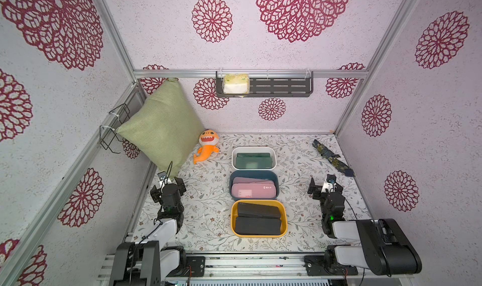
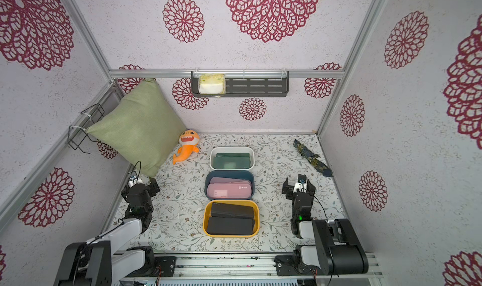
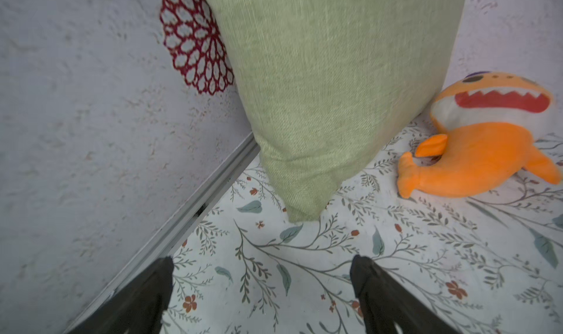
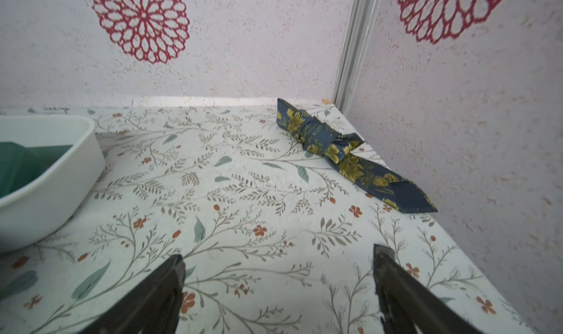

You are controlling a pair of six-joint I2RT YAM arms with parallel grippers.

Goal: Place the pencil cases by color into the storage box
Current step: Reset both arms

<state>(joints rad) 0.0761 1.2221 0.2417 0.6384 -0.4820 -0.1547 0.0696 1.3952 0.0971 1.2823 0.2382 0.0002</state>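
Step in hand: final check. I judge the sorting complete, since I see no case lying outside a bin.

1. Location. Three bins stand in a row down the middle of the table (image 1: 300,219), running from its far edge toward its near edge.
   - The white bin (image 1: 272,151), farthest, holds the dark green pencil cases (image 1: 253,161).
   - The dark blue bin (image 1: 230,183), in the middle, holds the pale pink pencil cases (image 1: 251,191).
   - The yellow bin (image 1: 285,219), nearest, holds the matte black pencil cases (image 1: 258,220).
2. Appearance. The cases are long, flat and round-cornered. They lie overlapped and slightly tilted, so I cannot confirm the count per bin.
3. Pincers. The left gripper (image 3: 262,264), near the left edge, has its jaws spread wide with nothing between them. The right gripper (image 4: 278,254), toward the right edge, is likewise wide and empty.
4. Next move. No grasp is required. I would keep both arms clear of the bins.
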